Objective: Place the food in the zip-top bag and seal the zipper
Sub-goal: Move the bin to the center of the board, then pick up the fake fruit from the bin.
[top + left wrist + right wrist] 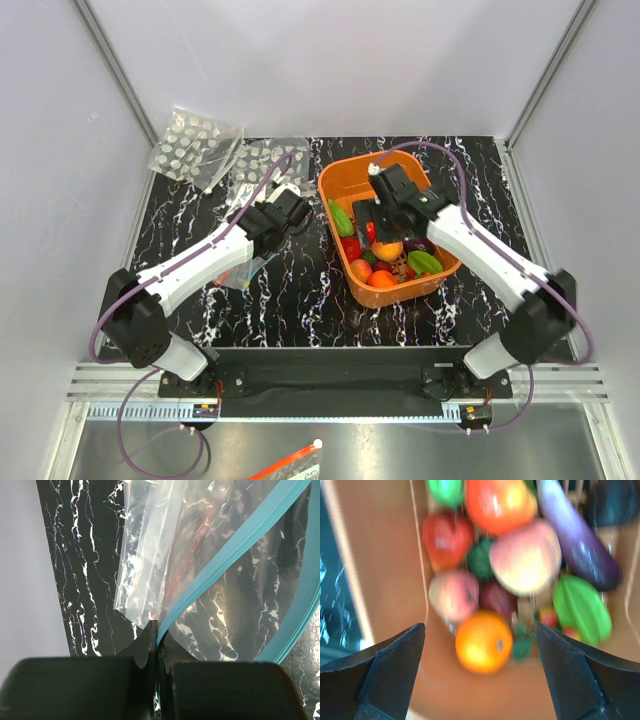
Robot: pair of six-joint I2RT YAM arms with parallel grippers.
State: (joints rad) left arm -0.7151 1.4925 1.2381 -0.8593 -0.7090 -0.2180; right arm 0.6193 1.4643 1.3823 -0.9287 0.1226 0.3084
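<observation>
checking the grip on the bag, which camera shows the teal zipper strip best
The left wrist view: the zipper runs large and sharp, up from the shut left gripper that pinches it. In the top external view it is too small to make out. The right wrist view shows only the food in the basket.

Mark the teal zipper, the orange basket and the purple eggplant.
teal zipper point(235, 550): left wrist view, middle of the strip.
orange basket point(337, 180): top external view, far-left inner wall.
purple eggplant point(580, 541): right wrist view, middle of its body.

left gripper point(156, 632) pinched on teal zipper point(235, 545), clear zip-top bag point(145, 565) crinkled beyond — black marbled table point(80, 580) beneath
</observation>
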